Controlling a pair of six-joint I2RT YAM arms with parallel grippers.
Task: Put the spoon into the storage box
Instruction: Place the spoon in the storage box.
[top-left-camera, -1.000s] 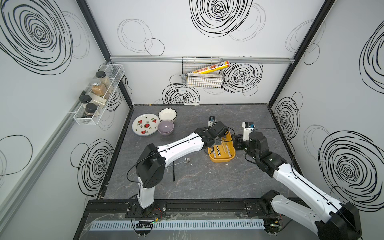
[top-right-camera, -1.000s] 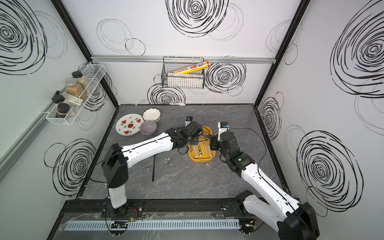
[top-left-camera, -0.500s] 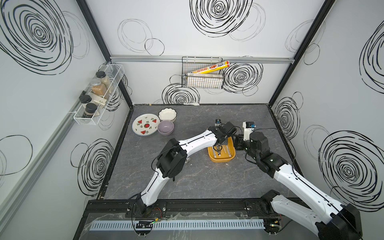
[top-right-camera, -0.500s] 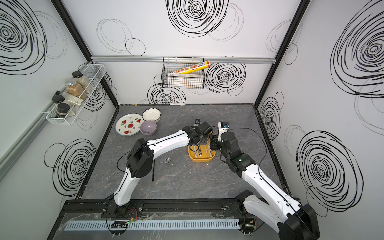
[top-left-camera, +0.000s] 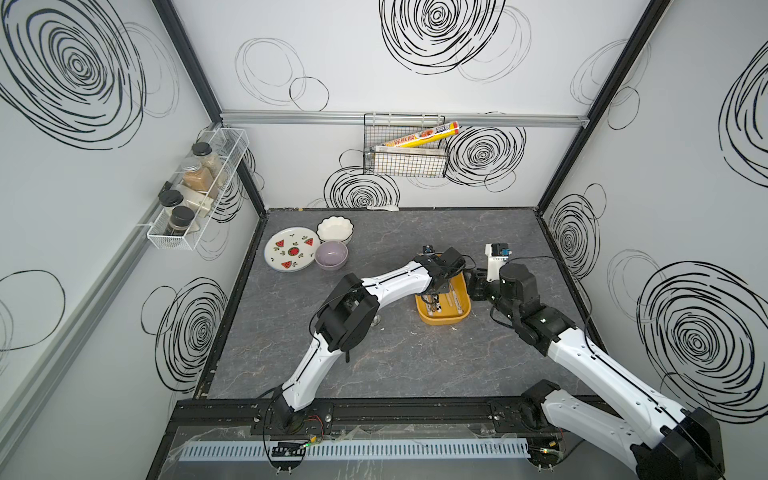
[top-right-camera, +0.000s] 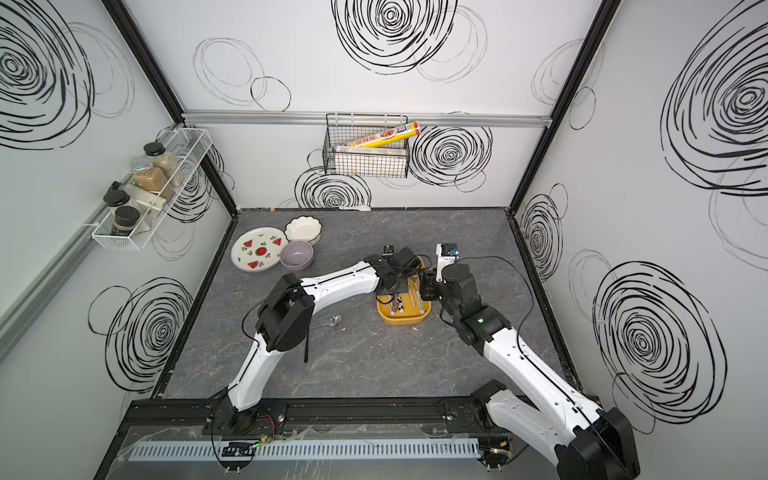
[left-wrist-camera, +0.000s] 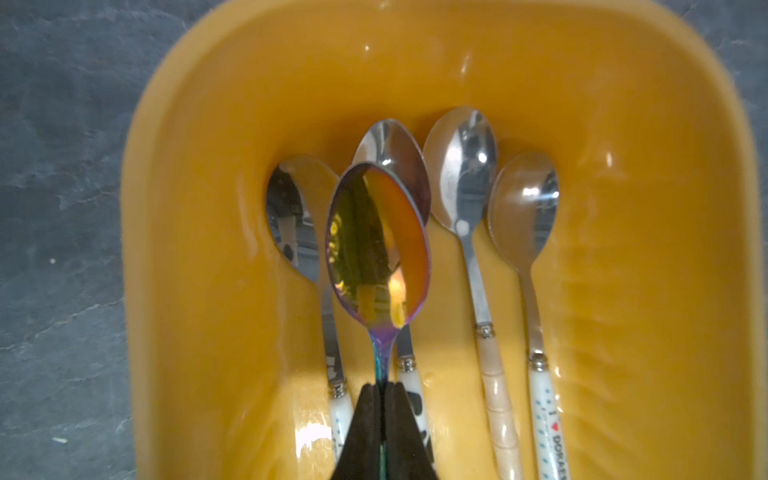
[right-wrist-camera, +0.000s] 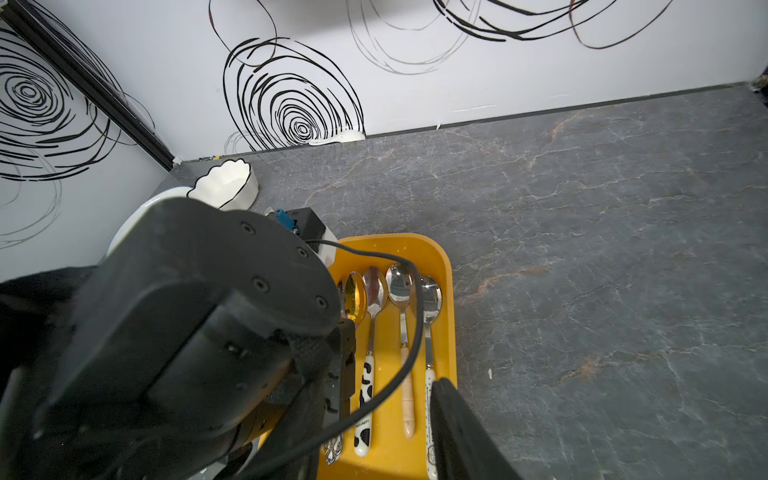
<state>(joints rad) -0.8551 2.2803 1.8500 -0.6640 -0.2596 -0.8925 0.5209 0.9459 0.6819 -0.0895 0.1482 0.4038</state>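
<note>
Yellow-orange plastic is easy to spot in both top views: the shallow, round-cornered storage box (top-left-camera: 441, 321) sits at about 3 o'clock from the middle of the grey stone-look tabletop (top-left-camera: 374, 365), and the watermelon-print plate (top-left-camera: 291, 248) is off at 10 o'clock. The left gripper (top-left-camera: 434, 296) hangs right over the box, and the right gripper (top-left-camera: 473, 286) is parked at the box's 3 o'clock rim. In a top view there's also a plain silver spoon (top-right-camera: 335, 320) lying on the table at the box's 9 o'clock, not put away yet. Left wrist view: the black fingers (left-wrist-camera: 361, 424) are pinched tight on the thin handle of a rainbow-sheen metal spoon (left-wrist-camera: 376, 245), just behind the neck. It hovers bowl-up over four ceramic-handled spoons (left-wrist-camera: 461, 174) lying side by side in the box, and I can't tell if it touches them. Right wrist view: same line-up, plus one black finger (right-wrist-camera: 457, 424) of the right gripper beside the box's rim. Its jaws are partly spread, with nothing clamped that I can see. My take on the spoon: it's light, stiff and slick as anything, so a narrow pinch could let it swivel. The flat of the handle is the right place to hold it, and I'd let go low so it doesn't clatter onto those ceramic handles.
</note>
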